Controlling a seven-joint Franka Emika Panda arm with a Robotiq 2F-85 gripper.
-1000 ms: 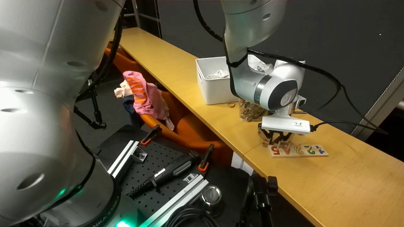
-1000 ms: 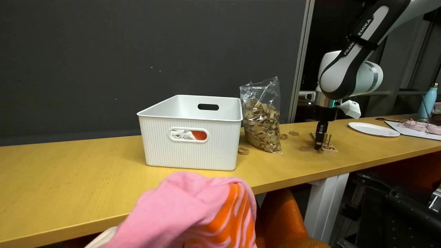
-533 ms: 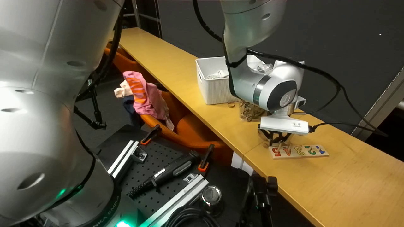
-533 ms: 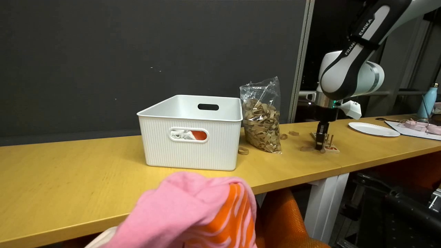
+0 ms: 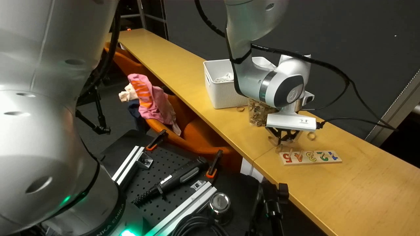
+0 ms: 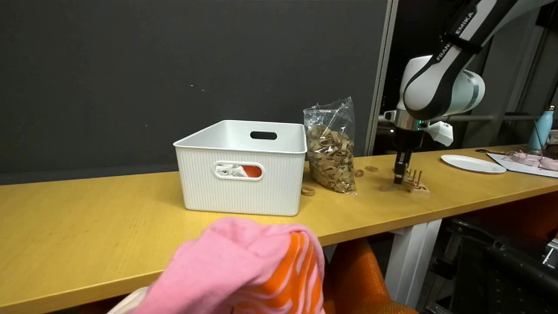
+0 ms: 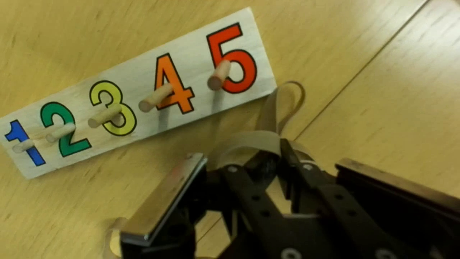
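Observation:
My gripper [image 7: 278, 158] is shut on a tan rubber band [image 7: 248, 138], which bulges out to both sides of the fingertips in the wrist view. In both exterior views the gripper [image 5: 283, 142] hangs low over the table, beside the "5" end of a pale number board [image 7: 197, 73]. Upright wooden pegs, such as the peg [image 7: 219, 77] at the red 5, stand bare along the board. A second band [image 7: 267, 113] rests against the board's corner, just beyond the fingertips. Another loose band [image 7: 110, 235] shows at the lower left, partly hidden by the gripper.
A clear bag of bands [image 6: 331, 157] stands beside a white basket [image 6: 239, 192] on the table. Loose bands, such as a band [image 5: 311, 135], lie nearby. A white plate [image 6: 473, 163] is farther along. A chair with pink cloth [image 6: 226, 261] stands against the table edge.
My gripper has risen and drawn away from the board's "5" end, closing slightly. Earlier the board shifted a little. A loose band behind the gripper has come into view.

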